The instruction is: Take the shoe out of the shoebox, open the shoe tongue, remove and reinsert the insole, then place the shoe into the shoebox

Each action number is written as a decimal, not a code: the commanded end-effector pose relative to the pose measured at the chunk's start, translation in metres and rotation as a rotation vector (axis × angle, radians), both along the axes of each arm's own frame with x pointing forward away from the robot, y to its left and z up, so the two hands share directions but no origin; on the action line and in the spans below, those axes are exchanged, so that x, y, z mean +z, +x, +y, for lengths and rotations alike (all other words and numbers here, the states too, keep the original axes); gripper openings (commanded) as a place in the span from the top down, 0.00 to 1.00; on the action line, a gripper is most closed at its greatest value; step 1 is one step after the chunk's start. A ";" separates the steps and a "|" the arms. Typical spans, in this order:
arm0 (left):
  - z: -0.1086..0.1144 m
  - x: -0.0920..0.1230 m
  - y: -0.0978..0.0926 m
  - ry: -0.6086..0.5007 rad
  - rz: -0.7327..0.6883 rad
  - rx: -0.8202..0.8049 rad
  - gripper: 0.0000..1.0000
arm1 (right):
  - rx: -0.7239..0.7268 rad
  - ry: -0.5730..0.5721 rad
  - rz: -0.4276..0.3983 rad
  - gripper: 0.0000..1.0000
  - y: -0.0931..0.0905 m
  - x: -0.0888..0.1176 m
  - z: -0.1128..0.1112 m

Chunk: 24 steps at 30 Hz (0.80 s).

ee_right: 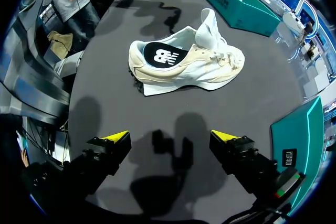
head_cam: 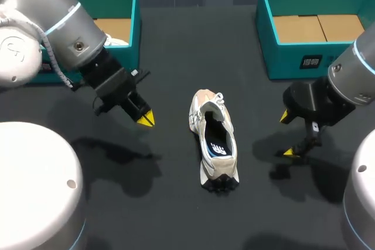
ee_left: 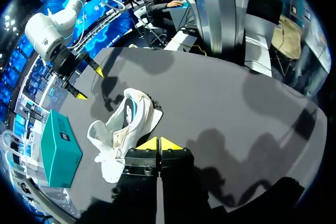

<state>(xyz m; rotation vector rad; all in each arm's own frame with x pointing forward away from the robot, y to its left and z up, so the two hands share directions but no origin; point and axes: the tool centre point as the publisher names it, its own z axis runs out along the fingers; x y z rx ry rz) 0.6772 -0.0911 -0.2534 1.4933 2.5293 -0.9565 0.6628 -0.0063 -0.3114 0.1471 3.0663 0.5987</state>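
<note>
A cream and white shoe (head_cam: pixel 214 140) lies upright in the middle of the black table, its dark insole showing inside and its toe toward the far edge. My left gripper (head_cam: pixel 145 119) hangs shut and empty to the left of the shoe (ee_left: pixel 122 132), clear of it. My right gripper (head_cam: pixel 286 134) stands wide open to the right, apart from the shoe (ee_right: pixel 186 60), nothing between its fingers. A teal shoebox (head_cam: pixel 316 24) sits at the far right, with only brown cardboard inside. A second teal shoebox (head_cam: pixel 114 19) stands at the far left.
The black table (head_cam: pixel 176 203) stretches bare in front of the shoe. The right shoebox (ee_right: pixel 296 145) stands close beside my right gripper (ee_right: pixel 169 137). My left arm's bulk partly covers the left shoebox.
</note>
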 end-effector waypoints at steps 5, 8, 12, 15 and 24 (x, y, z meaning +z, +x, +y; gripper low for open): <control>0.001 0.020 0.014 0.075 -0.120 -0.139 1.00 | -0.001 0.000 -0.003 0.00 -0.002 0.000 -0.001; -0.001 0.024 0.023 0.122 -0.157 -0.188 1.00 | -0.001 0.000 -0.003 0.00 -0.002 0.000 -0.001; -0.007 0.027 0.029 0.177 -0.209 -0.244 1.00 | -0.001 0.000 -0.003 0.00 -0.002 0.000 -0.001; -0.013 0.029 0.032 0.202 -0.225 -0.295 1.00 | -0.001 0.000 -0.003 0.00 -0.002 0.000 -0.001; -0.032 0.042 0.032 0.215 -0.290 -0.475 1.00 | -0.001 0.000 -0.003 0.00 -0.002 0.000 -0.001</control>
